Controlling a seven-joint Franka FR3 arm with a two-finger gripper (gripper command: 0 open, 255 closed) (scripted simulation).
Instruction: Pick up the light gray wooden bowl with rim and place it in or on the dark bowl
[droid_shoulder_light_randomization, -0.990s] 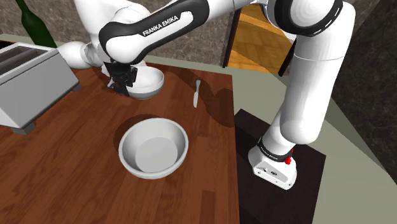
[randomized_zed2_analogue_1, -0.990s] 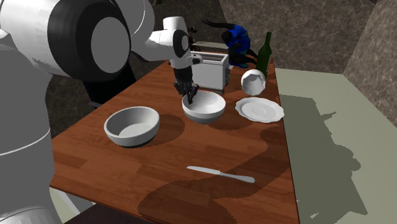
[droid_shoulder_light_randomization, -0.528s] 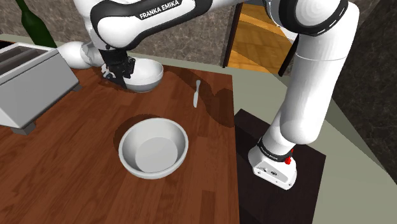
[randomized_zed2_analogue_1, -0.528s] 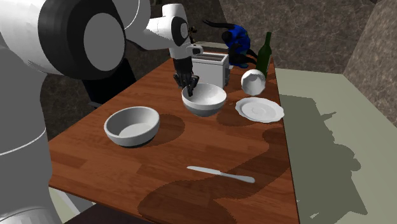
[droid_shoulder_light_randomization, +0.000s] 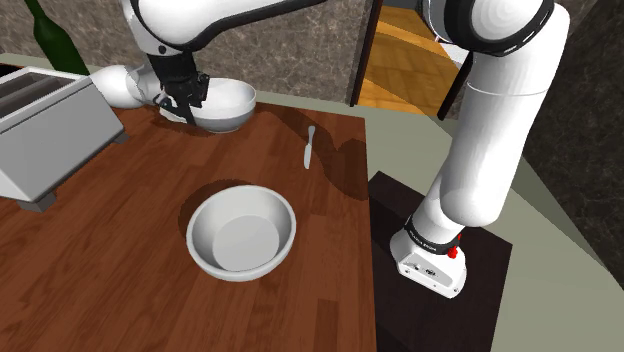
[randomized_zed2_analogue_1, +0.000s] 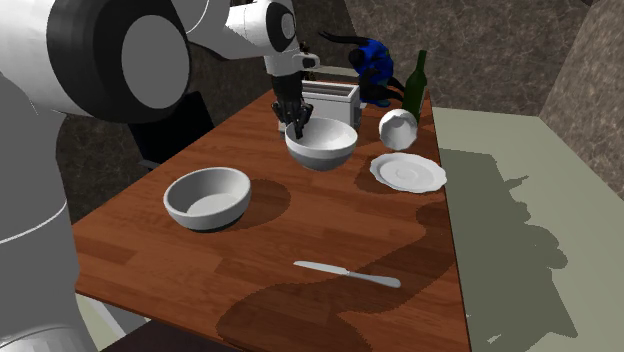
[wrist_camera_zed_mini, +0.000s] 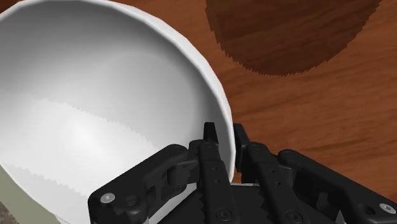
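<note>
My gripper (droid_shoulder_light_randomization: 189, 108) is shut on the rim of a plain white bowl (droid_shoulder_light_randomization: 228, 103), one finger inside and one outside. The bowl hangs clear of the wooden table (droid_shoulder_light_randomization: 120, 250), near its far end. In the wrist view the fingers (wrist_camera_zed_mini: 210, 137) pinch the bowl's (wrist_camera_zed_mini: 95, 95) thin wall, and its round shadow lies on the wood below. The second exterior view shows the gripper (randomized_zed2_analogue_1: 297, 128) holding that bowl (randomized_zed2_analogue_1: 322, 145) in front of the toaster. A second, pale grey bowl with a thick rim (droid_shoulder_light_randomization: 241, 232) (randomized_zed2_analogue_1: 208, 197) stands empty on the table nearer the stand.
A grey toaster (droid_shoulder_light_randomization: 45, 125) (randomized_zed2_analogue_1: 330, 105) and a green bottle (droid_shoulder_light_randomization: 52, 40) (randomized_zed2_analogue_1: 416, 85) stand at the table's far end. A white plate (randomized_zed2_analogue_1: 408, 172) and a tipped white cup (randomized_zed2_analogue_1: 398, 128) lie beside the held bowl. A knife (droid_shoulder_light_randomization: 310, 145) (randomized_zed2_analogue_1: 348, 273) lies near the table's edge.
The gripper has risen with the white bowl, lifting it off the table and carrying it a little toward the toaster. The grey bowl has stayed put.
</note>
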